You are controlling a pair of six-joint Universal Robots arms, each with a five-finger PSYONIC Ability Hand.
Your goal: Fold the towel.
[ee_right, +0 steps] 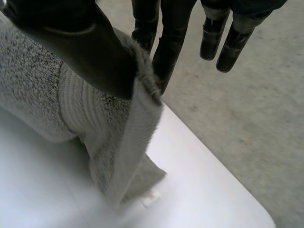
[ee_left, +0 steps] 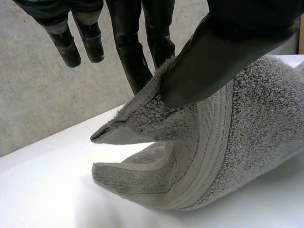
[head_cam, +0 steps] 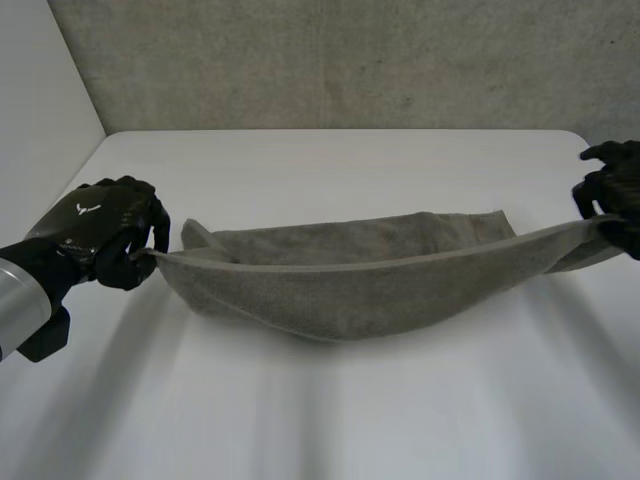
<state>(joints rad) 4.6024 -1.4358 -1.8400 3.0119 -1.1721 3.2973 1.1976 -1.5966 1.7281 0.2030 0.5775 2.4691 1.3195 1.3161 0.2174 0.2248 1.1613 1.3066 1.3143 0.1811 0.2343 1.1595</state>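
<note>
Left hand: I see it pinching a towel corner.
Right hand: pinching the opposite corner.
Progress: edge raised between them; fold unfinished, I judge.

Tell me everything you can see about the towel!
The towel is grey, fluffy terry cloth with a flat woven band near its hem. It is stretched sideways between both hands. The left hand pinches one end between thumb and fingers, and the right hand pinches the other end. The held edge is lifted and sags in the middle like a hammock. The rest droops onto the white table and lies loosely behind.
</note>
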